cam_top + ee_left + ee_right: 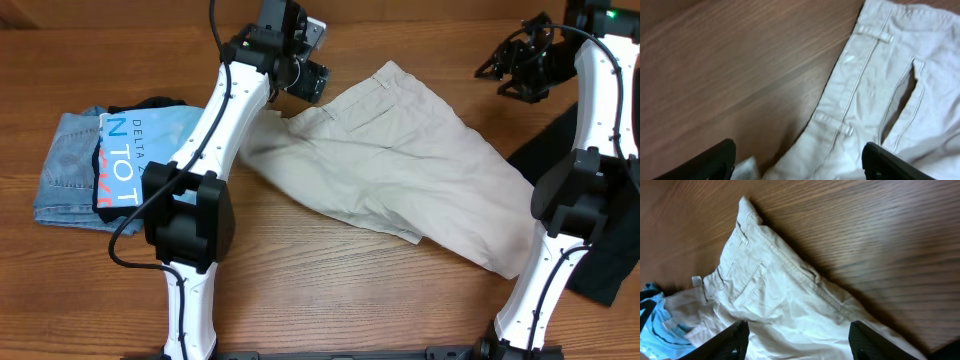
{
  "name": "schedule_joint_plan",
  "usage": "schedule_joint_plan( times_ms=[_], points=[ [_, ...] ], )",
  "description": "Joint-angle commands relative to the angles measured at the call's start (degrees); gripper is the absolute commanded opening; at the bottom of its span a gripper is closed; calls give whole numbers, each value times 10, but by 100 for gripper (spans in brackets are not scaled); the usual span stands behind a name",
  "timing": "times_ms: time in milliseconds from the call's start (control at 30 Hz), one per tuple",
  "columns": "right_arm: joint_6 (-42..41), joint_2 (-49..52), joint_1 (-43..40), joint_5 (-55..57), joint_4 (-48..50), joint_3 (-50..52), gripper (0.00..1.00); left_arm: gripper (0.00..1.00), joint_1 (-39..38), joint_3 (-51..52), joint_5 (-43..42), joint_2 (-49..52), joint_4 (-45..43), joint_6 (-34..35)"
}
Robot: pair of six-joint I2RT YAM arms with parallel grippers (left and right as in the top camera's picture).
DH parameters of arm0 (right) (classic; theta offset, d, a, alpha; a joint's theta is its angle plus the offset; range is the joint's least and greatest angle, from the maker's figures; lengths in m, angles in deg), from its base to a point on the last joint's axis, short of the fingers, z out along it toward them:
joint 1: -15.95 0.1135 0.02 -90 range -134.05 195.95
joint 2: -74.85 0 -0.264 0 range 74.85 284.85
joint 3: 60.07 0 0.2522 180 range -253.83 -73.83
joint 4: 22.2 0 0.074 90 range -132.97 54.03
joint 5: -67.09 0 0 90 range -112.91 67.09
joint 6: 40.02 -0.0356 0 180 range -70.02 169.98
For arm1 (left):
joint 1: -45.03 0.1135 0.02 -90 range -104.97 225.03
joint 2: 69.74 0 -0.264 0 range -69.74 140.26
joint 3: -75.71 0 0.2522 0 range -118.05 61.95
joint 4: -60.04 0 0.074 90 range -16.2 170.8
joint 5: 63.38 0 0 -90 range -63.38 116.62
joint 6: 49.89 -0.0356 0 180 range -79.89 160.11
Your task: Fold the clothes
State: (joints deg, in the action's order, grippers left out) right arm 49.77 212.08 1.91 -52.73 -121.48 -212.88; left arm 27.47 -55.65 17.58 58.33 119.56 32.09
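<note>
The beige shorts [400, 165] lie spread and rumpled across the middle of the wooden table, waistband toward the back. My left gripper [305, 75] hovers open above the shorts' back left waistband corner; in the left wrist view its fingers [797, 162] straddle the waistband and pocket [875, 95], holding nothing. My right gripper [520, 70] is raised at the back right, open and empty, off the cloth's right side. In the right wrist view its fingers [797, 340] frame the shorts [775, 295] from above.
A light blue printed T-shirt [135, 150] lies on folded jeans [65, 165] at the left. A black garment [600, 210] lies at the right edge behind the right arm. Bare table [350, 290] shows in front.
</note>
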Motion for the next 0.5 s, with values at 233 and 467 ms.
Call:
schedule_joint_plan(
  times_ms=[233,467],
  points=[
    [4,-17,6,-2,-14,-16,69,84,-54,-7,-69,142,-146,-36],
    [4,-17,6,-2,-19,-16,68,47,-80,-7,1,176,-149,-45]
  ],
)
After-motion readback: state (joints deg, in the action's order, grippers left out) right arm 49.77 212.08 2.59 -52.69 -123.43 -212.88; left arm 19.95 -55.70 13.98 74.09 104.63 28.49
